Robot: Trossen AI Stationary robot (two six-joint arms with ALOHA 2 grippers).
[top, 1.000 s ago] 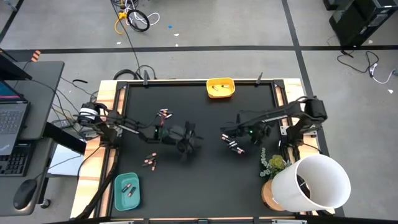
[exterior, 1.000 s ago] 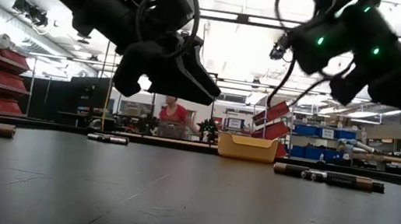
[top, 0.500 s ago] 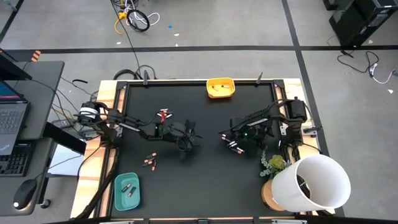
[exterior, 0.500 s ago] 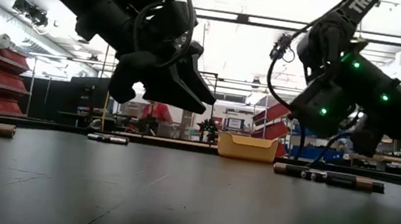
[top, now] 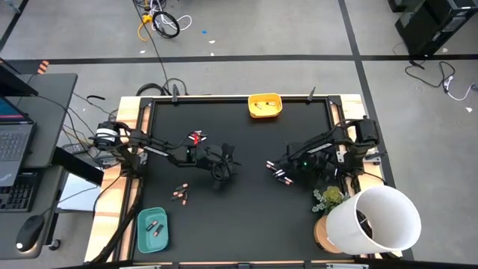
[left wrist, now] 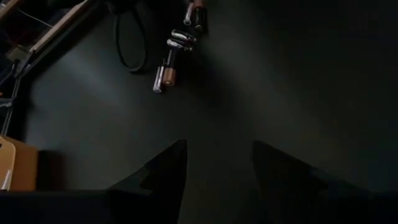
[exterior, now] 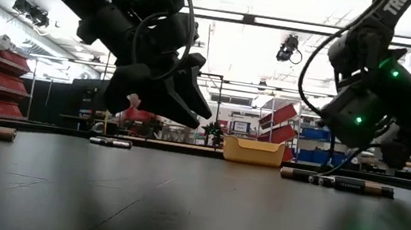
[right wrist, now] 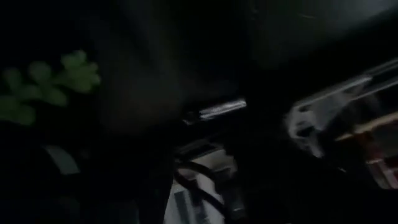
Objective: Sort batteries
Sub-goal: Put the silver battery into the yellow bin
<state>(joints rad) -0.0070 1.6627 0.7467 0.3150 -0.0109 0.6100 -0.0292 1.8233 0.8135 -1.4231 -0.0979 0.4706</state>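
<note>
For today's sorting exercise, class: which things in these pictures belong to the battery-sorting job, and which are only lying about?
Belonging to the job:
- batteries, in loose groups on the mat
- yellow tray
- teal tray
- left pincer, open
- right pincer, open

Lying about:
- white bucket
- small green plant
- laptop

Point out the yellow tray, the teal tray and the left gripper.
yellow tray point(top: 274, 107): high view, its right rim.
teal tray point(top: 143, 233): high view, bare floor near its left wall.
left gripper point(top: 228, 158): high view, between its open fingertips.
</note>
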